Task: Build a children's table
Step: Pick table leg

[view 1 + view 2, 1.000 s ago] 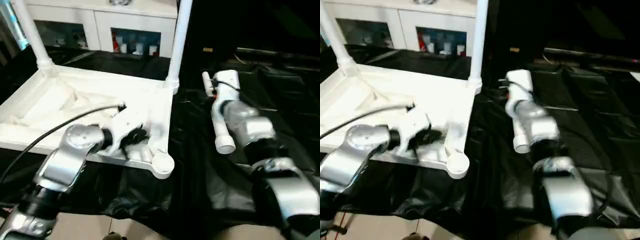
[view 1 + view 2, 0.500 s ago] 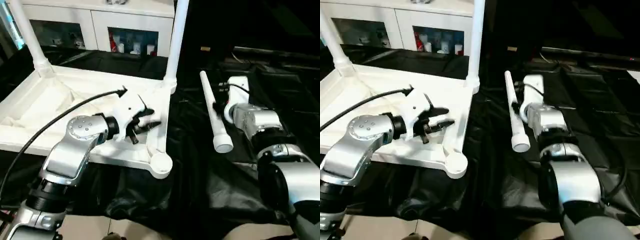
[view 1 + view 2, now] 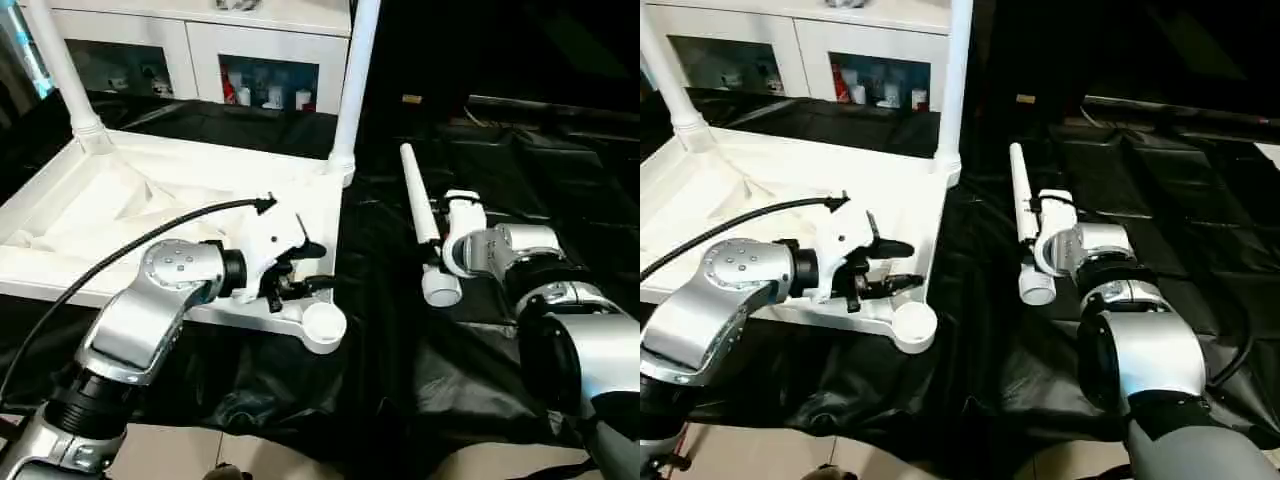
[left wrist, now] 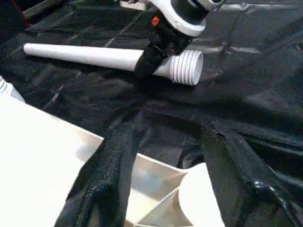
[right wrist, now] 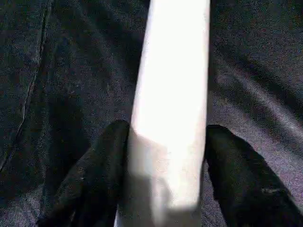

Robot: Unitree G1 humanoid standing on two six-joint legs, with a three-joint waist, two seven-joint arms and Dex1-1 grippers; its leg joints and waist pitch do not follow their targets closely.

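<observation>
Upturned table top on black sheeting, one loose leg gripped.

From the head views, the children's table (image 3: pixel 150 200) is seen inverted with two legs standing – the left gripper (image 3: pixel 312 268) is spread, unladen, over its near corner socket (image 3: pixel 324 326). In the right wrist view the right gripper (image 5: pixel 165 189) is clamped on the loose leg (image 5: pixel 173 94) – no lettering can be read anywhere.

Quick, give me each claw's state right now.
Left claw: open, holding nothing, poised over the table top's near corner socket.
Right claw: closed on the loose leg lying on the black sheet.
</observation>
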